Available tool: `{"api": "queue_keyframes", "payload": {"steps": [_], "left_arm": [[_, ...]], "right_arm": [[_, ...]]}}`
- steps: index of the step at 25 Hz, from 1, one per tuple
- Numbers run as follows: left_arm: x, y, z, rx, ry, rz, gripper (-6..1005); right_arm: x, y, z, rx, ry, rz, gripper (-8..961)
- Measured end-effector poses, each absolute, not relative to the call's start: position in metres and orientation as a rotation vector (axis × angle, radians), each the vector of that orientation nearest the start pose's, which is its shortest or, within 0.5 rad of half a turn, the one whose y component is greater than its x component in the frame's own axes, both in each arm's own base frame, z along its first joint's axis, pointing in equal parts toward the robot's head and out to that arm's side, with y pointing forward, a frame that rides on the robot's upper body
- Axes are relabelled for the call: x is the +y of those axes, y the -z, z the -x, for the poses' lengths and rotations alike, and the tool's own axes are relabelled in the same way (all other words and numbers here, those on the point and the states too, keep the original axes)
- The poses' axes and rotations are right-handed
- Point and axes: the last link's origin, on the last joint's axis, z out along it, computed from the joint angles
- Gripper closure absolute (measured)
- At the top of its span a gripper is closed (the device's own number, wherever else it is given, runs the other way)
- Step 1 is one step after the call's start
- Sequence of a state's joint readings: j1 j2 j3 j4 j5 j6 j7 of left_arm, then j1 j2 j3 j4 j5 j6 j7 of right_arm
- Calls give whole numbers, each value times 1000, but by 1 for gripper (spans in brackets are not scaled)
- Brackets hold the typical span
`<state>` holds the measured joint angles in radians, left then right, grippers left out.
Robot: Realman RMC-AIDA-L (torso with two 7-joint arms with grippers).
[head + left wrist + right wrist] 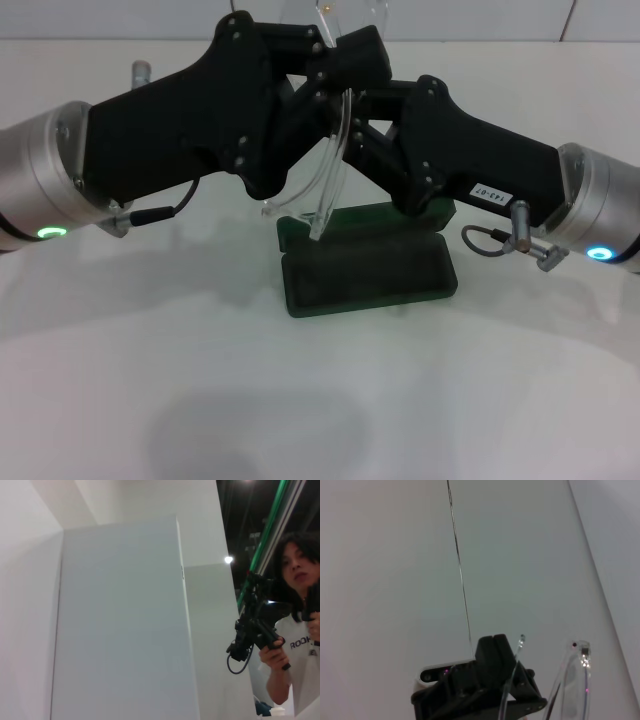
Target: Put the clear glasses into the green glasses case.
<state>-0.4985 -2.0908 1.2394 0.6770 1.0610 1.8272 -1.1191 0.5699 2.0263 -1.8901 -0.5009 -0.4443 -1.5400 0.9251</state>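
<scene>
The clear glasses (335,150) are being held aloft above the open green glasses case (365,262) on the table (320,400), pinched by the left gripper (335,62) and apparently the right gripper (368,108); lowering is being called for next.

Black claws, silver green- and blue-lit wrists
</scene>
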Motion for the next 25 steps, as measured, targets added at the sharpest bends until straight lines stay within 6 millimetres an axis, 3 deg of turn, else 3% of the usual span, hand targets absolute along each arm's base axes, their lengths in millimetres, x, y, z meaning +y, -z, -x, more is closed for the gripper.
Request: {"api": "queue_keyframes", "payload": {"steps": [25], "left_arm": [[299,-12,150,46,1691,2550,964]], "right_arm": [[303,43,-140,158,-1649,2573,844]]}}
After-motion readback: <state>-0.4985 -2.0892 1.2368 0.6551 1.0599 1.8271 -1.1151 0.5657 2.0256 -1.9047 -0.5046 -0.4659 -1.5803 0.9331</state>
